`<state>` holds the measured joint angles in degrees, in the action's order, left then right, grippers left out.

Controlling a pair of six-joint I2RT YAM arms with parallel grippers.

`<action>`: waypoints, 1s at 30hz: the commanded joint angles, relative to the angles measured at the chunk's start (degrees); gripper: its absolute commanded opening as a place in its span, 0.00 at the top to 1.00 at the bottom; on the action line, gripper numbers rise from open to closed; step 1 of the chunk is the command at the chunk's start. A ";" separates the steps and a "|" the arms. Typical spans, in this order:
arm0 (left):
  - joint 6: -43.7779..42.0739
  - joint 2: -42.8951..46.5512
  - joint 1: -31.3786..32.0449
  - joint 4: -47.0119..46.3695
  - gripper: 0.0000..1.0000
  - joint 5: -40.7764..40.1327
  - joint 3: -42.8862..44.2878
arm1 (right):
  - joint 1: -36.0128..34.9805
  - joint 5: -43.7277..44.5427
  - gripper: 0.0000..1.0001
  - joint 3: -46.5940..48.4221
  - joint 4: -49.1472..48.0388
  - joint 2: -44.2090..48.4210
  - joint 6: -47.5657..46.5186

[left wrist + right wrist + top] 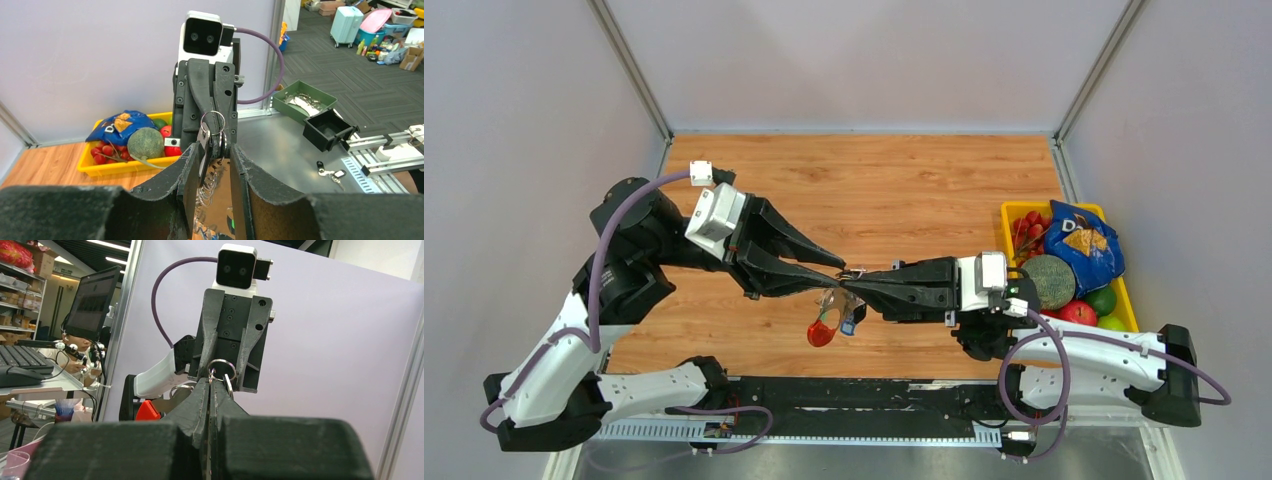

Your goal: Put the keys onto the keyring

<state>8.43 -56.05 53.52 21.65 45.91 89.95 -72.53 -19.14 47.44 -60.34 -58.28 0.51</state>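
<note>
Both grippers meet tip to tip above the wooden table. My right gripper (pixel 851 284) (pixel 210 381) is shut on the thin metal keyring (pixel 221 368) (pixel 214 121). The bunch hangs below it: red tag (pixel 821 334) (pixel 147 410), silvery strap (pixel 829 302), blue piece (pixel 849 325). My left gripper (pixel 840 272) (pixel 214 150) has its jaws part-way apart around the ring and the key (pixel 204 141). The key's dark flat head lies against one finger's inner face. Whether the key is pinched or only hangs there is unclear.
A yellow tray (pixel 1012 212) at the table's right edge holds a blue chip bag (pixel 1082 243), a melon (pixel 1049 280) and fruit. Grey walls close in the table's far and side edges. Off the table, a green bin (pixel 304 102) and a black box (pixel 327 131) show.
</note>
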 commanded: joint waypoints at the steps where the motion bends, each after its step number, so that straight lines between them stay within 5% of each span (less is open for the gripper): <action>1: -1.04 0.55 -0.10 -0.55 0.63 -0.22 0.58 | -0.50 0.65 1.00 3.08 -1.15 -0.33 -1.90; 16: -1.59 1.17 -0.11 -0.11 0.78 -0.38 0.40 | -0.89 2.15 1.00 3.52 0.19 -0.47 -3.19; 30: -1.47 0.93 -0.19 -0.22 0.68 -0.21 0.32 | -1.82 5.72 1.00 4.77 3.67 -0.49 -5.23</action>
<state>7.33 -55.33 53.47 21.87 44.93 89.95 -73.87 -16.93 49.30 -56.71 -58.87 -3.14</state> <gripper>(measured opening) 0.310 0.006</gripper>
